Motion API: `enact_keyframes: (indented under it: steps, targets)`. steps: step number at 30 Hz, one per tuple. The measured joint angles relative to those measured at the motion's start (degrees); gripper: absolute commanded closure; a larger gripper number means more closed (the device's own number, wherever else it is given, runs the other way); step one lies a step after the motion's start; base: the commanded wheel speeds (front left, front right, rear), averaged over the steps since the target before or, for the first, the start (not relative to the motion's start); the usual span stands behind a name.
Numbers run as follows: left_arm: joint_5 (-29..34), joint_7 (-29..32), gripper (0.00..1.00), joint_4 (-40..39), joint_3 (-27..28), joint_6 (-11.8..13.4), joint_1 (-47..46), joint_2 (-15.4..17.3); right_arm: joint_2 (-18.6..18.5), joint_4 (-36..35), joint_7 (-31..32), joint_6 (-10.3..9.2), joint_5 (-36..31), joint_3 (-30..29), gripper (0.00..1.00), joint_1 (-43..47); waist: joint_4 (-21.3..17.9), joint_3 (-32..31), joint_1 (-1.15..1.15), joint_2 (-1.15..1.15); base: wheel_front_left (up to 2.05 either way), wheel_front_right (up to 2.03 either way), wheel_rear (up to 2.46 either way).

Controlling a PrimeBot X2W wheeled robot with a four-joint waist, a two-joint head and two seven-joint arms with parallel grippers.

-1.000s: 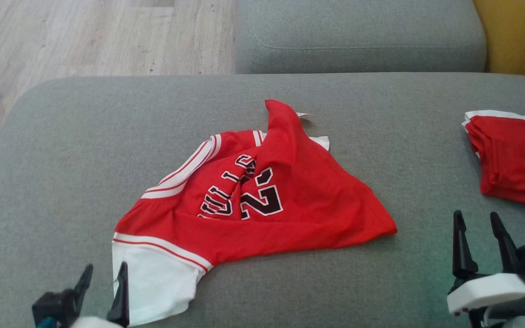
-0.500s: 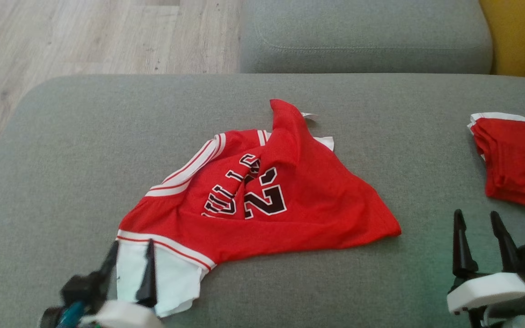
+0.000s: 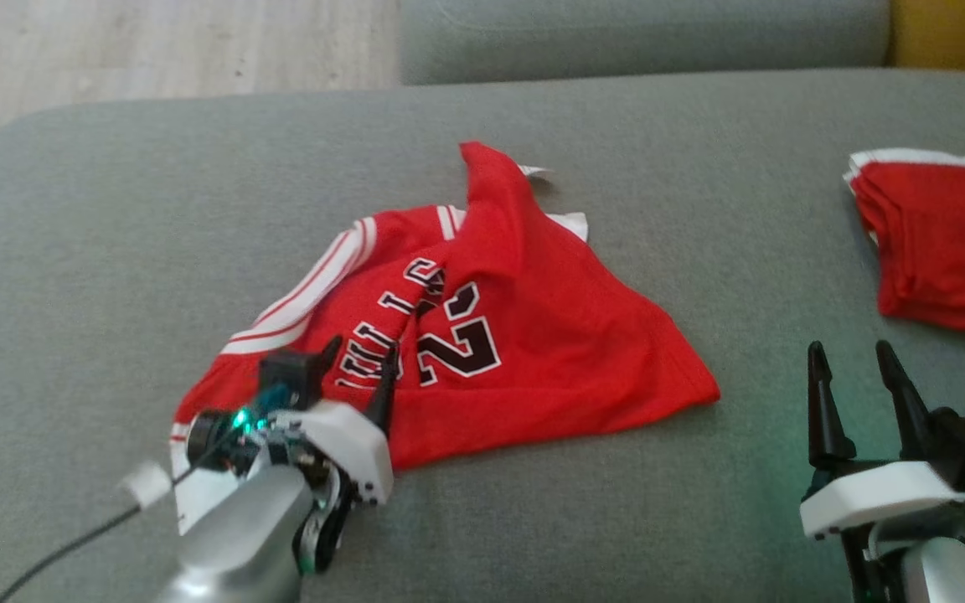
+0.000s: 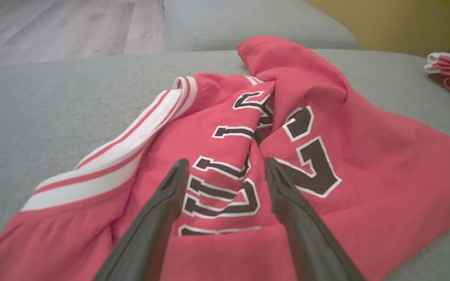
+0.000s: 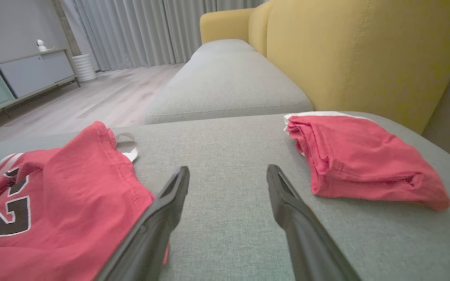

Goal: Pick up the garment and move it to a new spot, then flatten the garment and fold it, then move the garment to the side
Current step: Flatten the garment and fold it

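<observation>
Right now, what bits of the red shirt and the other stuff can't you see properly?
- Head view: the left gripper and its arm cover the white lower corner of the jersey.
- Head and left wrist views: a fold swallows part of the jersey's letters and number.
- Head view: the folded red garment is cut off by the right edge.
- Left wrist view: whether the open fingers touch the cloth can't be told.

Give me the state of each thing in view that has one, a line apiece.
Red jersey, crumpled and unfolded, lying on the grey cushion.
Folded red garment, folded, resting on the cushion to the right, apart from the jersey.
Left pincer, open, poised over the jersey's lettering, gripping nothing.
Right pincer, open and empty, over bare cushion between the two garments.
</observation>
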Motion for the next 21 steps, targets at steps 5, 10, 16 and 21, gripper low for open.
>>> enact_keyframes:
  steps: [5,10,16,21]
  targets:
    - [0.46,1.99,0.0,8.68,-0.48,-2.05,-5.87,-2.8,0.0,-0.38,0.25,0.0,-0.01,0.33,0.0,-0.83,-2.09,2.73,0.0,0.0,0.0,0.0,0.0]
    - [1.56,4.5,0.0,15.59,-1.53,-2.05,-10.48,-4.21,0.0,-0.46,0.23,0.0,-0.01,0.49,0.0,-2.88,-3.72,5.4,0.01,0.0,0.0,0.0,0.0]
    - [2.07,6.34,1.0,19.56,-2.3,-3.0,-13.96,-5.63,-0.01,-0.01,-0.11,0.0,-0.01,0.57,0.0,-3.41,-4.86,7.34,0.01,0.0,0.0,0.0,0.0]
    - [3.54,2.54,1.0,22.29,-2.4,-1.4,-15.99,-6.04,-0.01,0.33,-0.62,0.0,-0.01,0.79,0.0,-3.75,-5.47,8.36,0.0,0.0,0.0,0.0,0.0]
